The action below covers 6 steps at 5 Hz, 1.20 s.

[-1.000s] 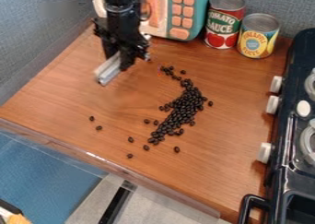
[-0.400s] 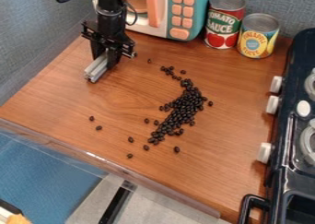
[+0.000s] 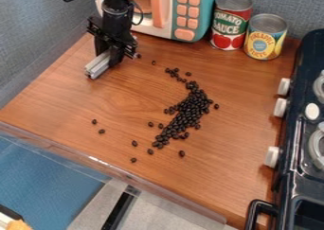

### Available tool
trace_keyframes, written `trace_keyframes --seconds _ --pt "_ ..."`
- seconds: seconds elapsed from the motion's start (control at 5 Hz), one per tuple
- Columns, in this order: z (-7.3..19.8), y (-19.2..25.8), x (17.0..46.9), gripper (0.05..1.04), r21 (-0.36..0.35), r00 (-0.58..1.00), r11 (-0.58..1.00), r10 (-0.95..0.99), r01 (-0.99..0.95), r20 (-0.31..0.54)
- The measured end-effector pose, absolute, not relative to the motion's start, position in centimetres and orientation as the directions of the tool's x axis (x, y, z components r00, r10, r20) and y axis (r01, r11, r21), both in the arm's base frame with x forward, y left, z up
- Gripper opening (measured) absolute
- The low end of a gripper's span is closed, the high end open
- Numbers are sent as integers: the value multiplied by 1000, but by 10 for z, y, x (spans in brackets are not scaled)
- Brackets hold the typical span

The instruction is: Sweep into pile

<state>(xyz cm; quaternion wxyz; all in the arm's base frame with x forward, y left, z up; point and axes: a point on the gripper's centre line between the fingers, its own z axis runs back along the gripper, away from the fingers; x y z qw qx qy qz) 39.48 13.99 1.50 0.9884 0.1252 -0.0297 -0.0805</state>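
Many blk beans (image 3: 191, 109) run lengthwise top to btm L, bowed R, w/ tool (image 3: 108, 57) pinching grey bar (image 3: 97, 66)

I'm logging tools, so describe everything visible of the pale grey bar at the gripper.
The straight, pale grey bar has lengthwise ridges and looks like metal or plastic. The black two-finger gripper holds it, one end jutting toward the picture's lower left, up-left of the small dark beans. Whether it touches the brown wood-look table is unclear.
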Motion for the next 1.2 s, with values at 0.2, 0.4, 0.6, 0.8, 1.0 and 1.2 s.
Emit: trace_keyframes --seconds 0.2,0.4,0.6,0.8,1.0,1.2 --pt "15 129 395 383 256 962 936 -266 242 59" --pt "13 120 392 383 254 946 923 -315 288 74" --pt "14 107 385 384 243 934 914 -350 324 70" --pt "15 83 378 384 222 918 903 -391 367 71" --pt "17 65 371 383 214 907 895 -414 392 71" --pt "16 55 367 384 221 893 882 -443 417 83"
